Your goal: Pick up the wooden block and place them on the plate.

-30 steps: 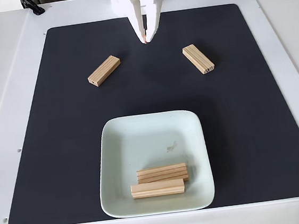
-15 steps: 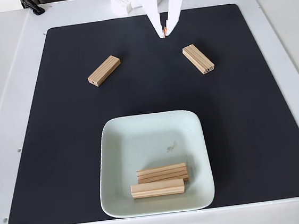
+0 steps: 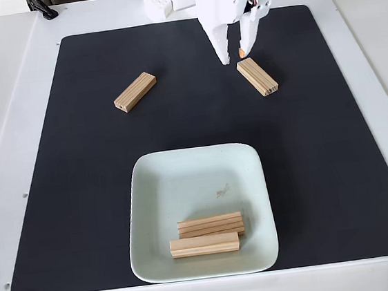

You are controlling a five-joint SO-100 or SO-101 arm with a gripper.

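A pale mint square plate sits at the front of the black mat and holds two wooden blocks lying side by side. Two more wooden blocks lie on the mat, one at the upper left and one at the upper right, both angled. My white gripper hangs at the top centre, open, its fingertips just left of the upper end of the right block, with nothing between them.
The black mat covers most of a white table. A black clamp sits at the back left corner, and the arm's white base stands at the back edge.
The gripper has swung to the right and come down toward the right block, and its fingers have parted from shut to open.
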